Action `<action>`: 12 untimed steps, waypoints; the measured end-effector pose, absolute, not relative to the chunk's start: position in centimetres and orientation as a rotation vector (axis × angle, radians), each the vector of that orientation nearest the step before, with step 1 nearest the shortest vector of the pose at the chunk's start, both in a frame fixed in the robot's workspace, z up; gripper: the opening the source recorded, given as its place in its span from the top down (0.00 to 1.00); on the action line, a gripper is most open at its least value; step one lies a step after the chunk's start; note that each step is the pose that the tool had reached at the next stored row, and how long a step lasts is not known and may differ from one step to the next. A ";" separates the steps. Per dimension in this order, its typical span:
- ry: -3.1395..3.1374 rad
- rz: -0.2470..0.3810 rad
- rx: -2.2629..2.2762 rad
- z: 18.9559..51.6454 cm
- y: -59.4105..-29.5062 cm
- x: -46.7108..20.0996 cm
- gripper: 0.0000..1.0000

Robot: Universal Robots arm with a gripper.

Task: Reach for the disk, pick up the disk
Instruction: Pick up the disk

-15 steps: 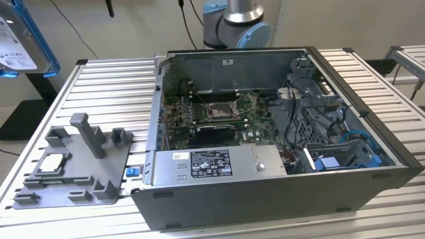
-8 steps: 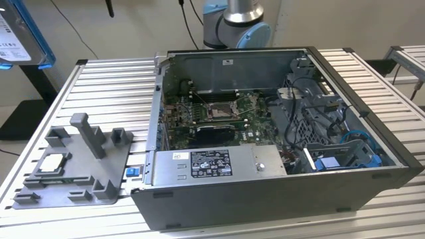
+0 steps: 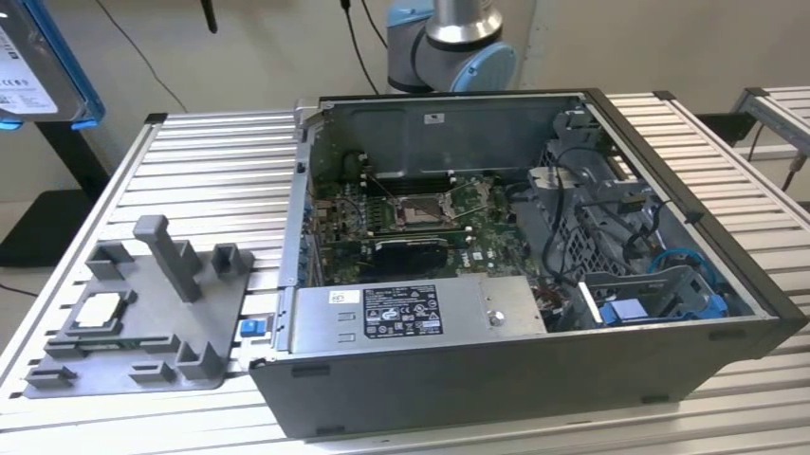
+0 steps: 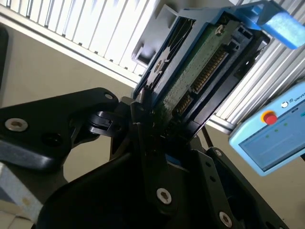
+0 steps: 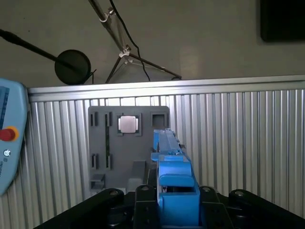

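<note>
1. The gripper [image 4: 162, 121] is clamped on the disk [image 4: 200, 62]. In the second wrist view its black fingers [image 4: 138, 112] press on the near end of the drive from both sides. The rest of the drive projects out past the fingertips.
2. The side of the disk turned to that camera carries the green circuit board [image 4: 190, 71]. The blue bracket [image 4: 279, 21] runs along its edges and ends in a tab at the far end from the gripper.
3. In the first wrist view the disk [image 5: 167, 143] shows edge-on between the jaws, with blue plastic wrapping the held end.
4. In the exterior view the disk [image 3: 32, 66] hangs high and well apart from everything on the table [image 3: 203, 161], white label showing. I judge the reach finished and the pick-up as good as done, since the disk touches nothing but the gripper.
5. Beyond the disk's far end, well apart from it, lies the grey fixture tray [image 5: 102, 143]. A small square processor chip [image 5: 128, 124] sits in one of its recesses.
6. Off to one side of the gripper is a teach pendant [image 4: 271, 138], and the open computer case [image 3: 532, 379] stands on the table farther off.
7. The hold takes only one end of a long, flat drive, so any further motion calls for a firm, steady clamp. It also needs a path that keeps the free end clear of the tray's upright posts and the case wall.
</note>
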State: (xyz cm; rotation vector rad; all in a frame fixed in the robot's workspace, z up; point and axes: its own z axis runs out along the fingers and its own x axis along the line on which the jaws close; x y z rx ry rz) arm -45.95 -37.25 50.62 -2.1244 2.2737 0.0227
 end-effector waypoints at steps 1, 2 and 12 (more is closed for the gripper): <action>2.274 0.023 -2.124 50.6 -37.3 -45.9 1.00; 2.274 0.023 -2.124 50.6 -37.3 -45.9 1.00; 2.274 0.023 -2.124 50.6 -37.3 -44.6 1.00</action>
